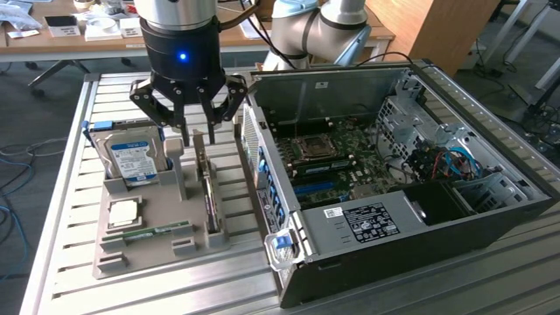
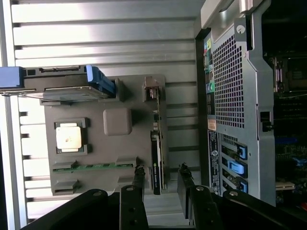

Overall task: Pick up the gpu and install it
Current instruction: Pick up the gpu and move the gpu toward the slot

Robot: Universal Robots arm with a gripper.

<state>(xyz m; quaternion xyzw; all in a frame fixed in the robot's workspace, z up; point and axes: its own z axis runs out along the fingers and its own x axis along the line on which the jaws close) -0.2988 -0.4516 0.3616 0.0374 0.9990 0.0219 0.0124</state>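
The gpu (image 1: 209, 197) stands on its long edge in a slot of the grey holder tray (image 1: 144, 252), on the side nearest the computer case. From the wrist view the gpu (image 2: 157, 158) appears edge-on as a thin dark strip with a green board edge. My gripper (image 1: 200, 133) hangs just above the card's far end. It is open, with one finger on each side of the card's line and nothing between them. In the wrist view the gripper (image 2: 161, 176) straddles the strip, and its black fingertips (image 2: 139, 178) stand apart from the card.
On the tray stand a hard drive (image 1: 135, 157), a processor (image 1: 123, 212), a memory stick (image 1: 157, 231) and a grey post (image 1: 176, 164). The open computer case (image 1: 420, 216) lies at the exterior view's right, its motherboard (image 1: 337, 154) exposed. The table is slatted metal.
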